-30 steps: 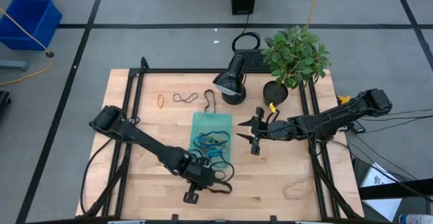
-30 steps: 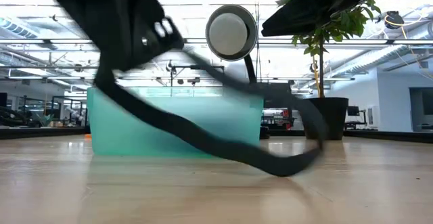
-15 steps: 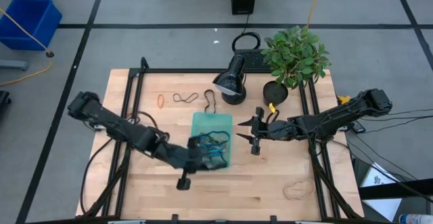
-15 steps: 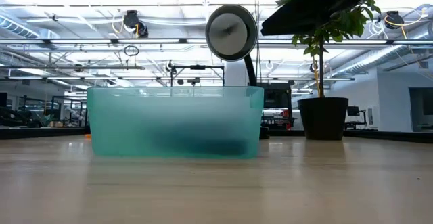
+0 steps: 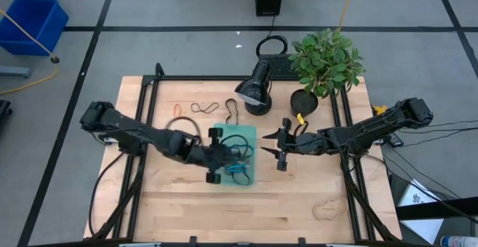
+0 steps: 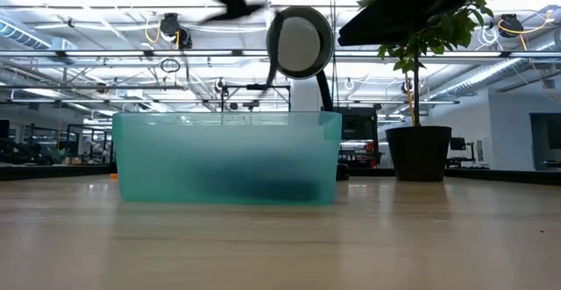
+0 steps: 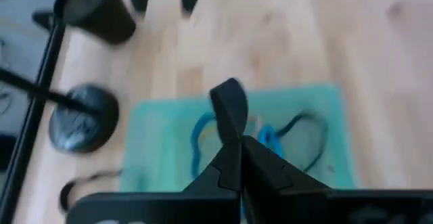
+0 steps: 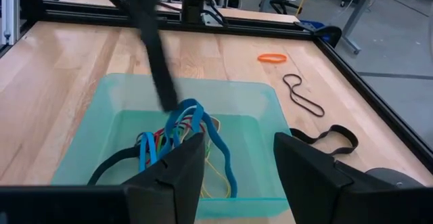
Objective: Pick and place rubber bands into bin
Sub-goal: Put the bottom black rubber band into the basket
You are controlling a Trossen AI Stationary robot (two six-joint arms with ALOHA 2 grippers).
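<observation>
Hovering over the bin (image 5: 235, 154), left gripper (image 5: 215, 155) with fingers pressed together; whether a band is pinched between them cannot tell from these views. Sitting directly under those fingers in the left wrist view: teal bin floor with a blue band (image 7: 267, 139) and a dark loop. Holding already a fair heap in the bin: blue, black, red and yellowish rubber bands (image 8: 183, 132) tangled near the middle, so part of the job reads as done.

Waiting just beside the bin, on the side away from the left fingers: right gripper (image 5: 279, 148), fingers spread, nothing between them, pointed at the bin.

Remaining on the counter (image 5: 299, 202), to the right of the bin as seen from the right fingers: an orange band (image 8: 272, 58), a thin black band (image 8: 302, 97), a wider black loop (image 8: 331, 138). Also well off from both sets of fingers near a counter corner, a tan band (image 5: 327, 211).

Judging progress as past halfway, roughly four strays left to collect. Standing behind the bin: lamp (image 5: 255, 86) and potted plant (image 5: 326, 62), not in play.
</observation>
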